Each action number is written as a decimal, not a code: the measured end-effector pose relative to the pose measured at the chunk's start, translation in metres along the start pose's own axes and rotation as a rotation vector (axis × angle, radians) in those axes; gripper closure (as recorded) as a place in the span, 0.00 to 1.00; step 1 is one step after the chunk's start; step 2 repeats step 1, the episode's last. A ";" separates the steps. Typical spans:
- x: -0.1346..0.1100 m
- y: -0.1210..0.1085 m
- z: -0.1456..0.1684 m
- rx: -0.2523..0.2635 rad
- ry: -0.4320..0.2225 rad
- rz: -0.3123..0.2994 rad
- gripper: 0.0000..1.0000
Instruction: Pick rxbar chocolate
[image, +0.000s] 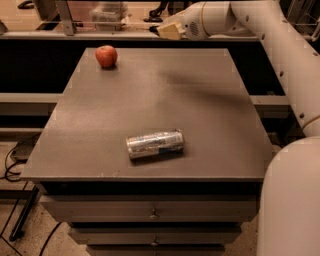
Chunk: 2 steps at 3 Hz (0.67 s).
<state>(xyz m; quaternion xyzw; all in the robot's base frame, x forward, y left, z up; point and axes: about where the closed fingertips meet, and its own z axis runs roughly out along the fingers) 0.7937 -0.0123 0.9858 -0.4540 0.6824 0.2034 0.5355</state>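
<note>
My gripper (164, 30) is raised above the far edge of the grey table (210, 110), near the top middle of the camera view. A small dark sliver, the rxbar chocolate (152, 29), sticks out to the left from between the fingertips. The gripper is shut on it and holds it clear of the tabletop. Most of the bar is hidden by the pale fingers. No bar lies on the table.
A red apple (106, 56) sits at the table's far left corner. A silver-blue can (155, 144) lies on its side near the front middle. Drawers (152, 214) are below the tabletop. My white arm (295, 75) runs down the right side.
</note>
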 end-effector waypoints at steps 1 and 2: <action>0.000 0.000 0.000 0.000 0.000 0.000 1.00; 0.000 0.000 0.000 0.000 0.000 0.000 1.00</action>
